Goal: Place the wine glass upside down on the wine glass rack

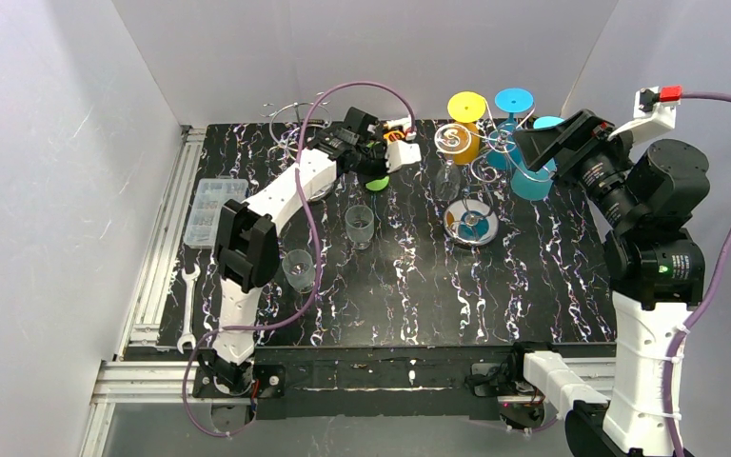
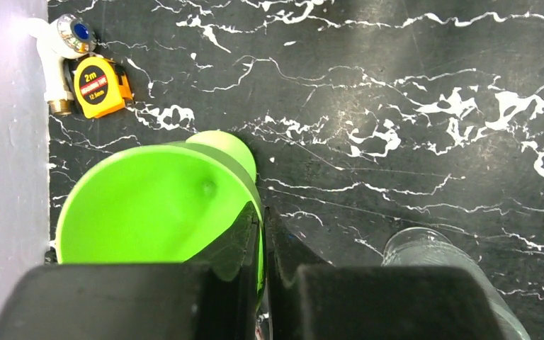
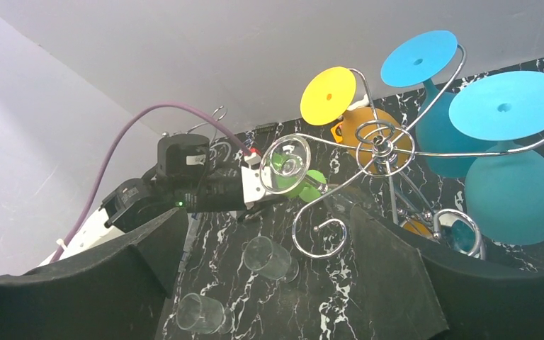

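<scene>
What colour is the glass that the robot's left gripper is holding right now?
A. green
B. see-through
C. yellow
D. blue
A: in the left wrist view the left gripper is closed on the rim of the green wine glass, with one finger inside the bowl and one outside.

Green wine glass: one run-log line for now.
left jaws: shut on green plastic wine glass rim | right jaws: open, empty | silver wire rack: green glass not hung
</scene>
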